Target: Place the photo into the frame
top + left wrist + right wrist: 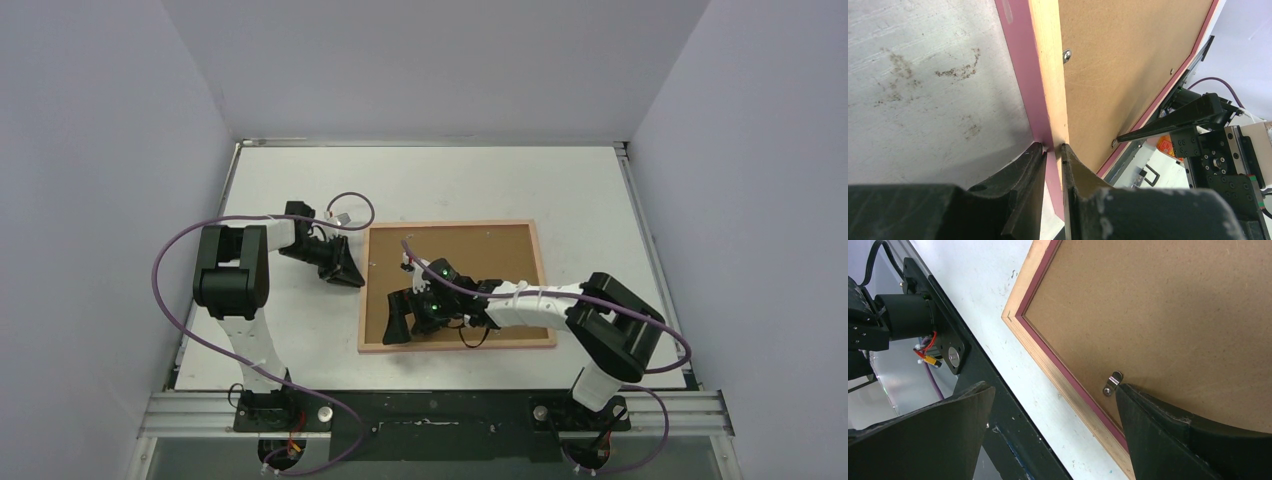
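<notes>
Right now the frame point(452, 226) lies face down on the white table point(300, 180), with the brown backing panel point(480, 255) filling it. My left gripper point(1053, 149) is narrowed to a slit, pinching the frame's left rail. My right gripper point(1054, 390) hangs spread wide over the panel's near-left corner, one fingertip just beside a small metal clip point(1112, 382).

Frame point(452, 225): pale wood with pink edging is being shown.
Backing panel point(480, 258): speckled brown is being displayed.
Tabletop point(450, 180): white is being marked by grey-brown smudges.
Cable point(155, 275): purple is being shown.
</notes>
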Available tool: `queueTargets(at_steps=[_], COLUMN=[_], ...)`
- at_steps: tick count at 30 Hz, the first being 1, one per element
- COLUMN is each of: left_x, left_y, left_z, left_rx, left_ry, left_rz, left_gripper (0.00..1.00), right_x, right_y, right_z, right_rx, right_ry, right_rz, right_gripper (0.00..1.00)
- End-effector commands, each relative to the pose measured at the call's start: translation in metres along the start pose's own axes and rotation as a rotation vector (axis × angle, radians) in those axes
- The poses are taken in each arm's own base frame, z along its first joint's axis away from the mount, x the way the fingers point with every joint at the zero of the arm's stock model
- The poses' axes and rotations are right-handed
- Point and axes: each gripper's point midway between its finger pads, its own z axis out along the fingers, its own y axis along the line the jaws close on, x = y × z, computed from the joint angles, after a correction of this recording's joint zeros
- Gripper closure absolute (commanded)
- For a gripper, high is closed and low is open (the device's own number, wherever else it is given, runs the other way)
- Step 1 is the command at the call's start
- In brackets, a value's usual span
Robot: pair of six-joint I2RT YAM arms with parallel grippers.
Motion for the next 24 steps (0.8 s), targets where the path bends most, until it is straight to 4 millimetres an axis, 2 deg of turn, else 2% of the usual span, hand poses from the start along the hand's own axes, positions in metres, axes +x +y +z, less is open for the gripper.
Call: queueTargets(at_steps=[1, 5, 15, 24], left_x=[-0.013, -0.014, -0.014, -0.014], left_y=[0.007, 0.006, 0.008, 0.008], left_z=[-0.007, -0.008, -0.007, -0.007], left_rx=[-0.06, -0.058, -0.063, -0.064], left_ry=[-0.048, -0.05, -0.048, -0.05], left_rz=[0.076, 0.077, 0.073, 0.071], left_gripper=[0.84, 0.84, 0.84, 0.84], right_x=[-0.014, -0.017, -0.005, -0.002], right_y=[-0.003, 0.003, 0.013, 0.022], right_z=[0.002, 0.005, 0.014, 0.016], right_rx=[0.009, -0.016, -0.061, -0.091], right_ry=[-0.028, -0.036, -0.011, 0.017], right_rz=[-0.033, -0.028, -0.008, -0.039], right_gripper=[0.01, 0.02, 0.03, 0.03])
